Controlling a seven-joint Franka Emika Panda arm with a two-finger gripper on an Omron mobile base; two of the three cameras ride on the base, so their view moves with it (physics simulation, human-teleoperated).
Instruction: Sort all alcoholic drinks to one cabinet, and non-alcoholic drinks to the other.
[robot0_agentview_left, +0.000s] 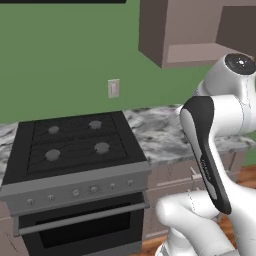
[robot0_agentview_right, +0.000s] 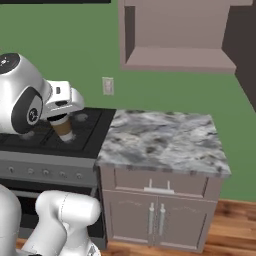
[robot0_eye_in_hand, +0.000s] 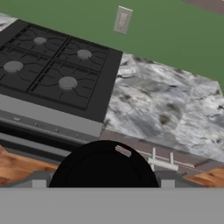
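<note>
Tan cup (robot0_agentview_right: 63, 127) apparently clasped between the fingers (robot0_agentview_right: 64, 120), black top (robot0_eye_in_hand: 104, 165) facing camera, above stove (robot0_agentview_right: 75, 131)

Black stove (robot0_agentview_left: 75, 145) with grey knobs, grey-white marbled counter (robot0_agentview_right: 165, 140), green wall (robot0_agentview_left: 60, 55), mauve-brown cabinet (robot0_agentview_right: 175, 35), tan cup (robot0_agentview_right: 63, 129) with black top.

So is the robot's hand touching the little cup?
Touching. In the right base view the tan cup hangs from the gripper, lifted above the stove; in the hand view its black top sits right at the fingertips.
</note>
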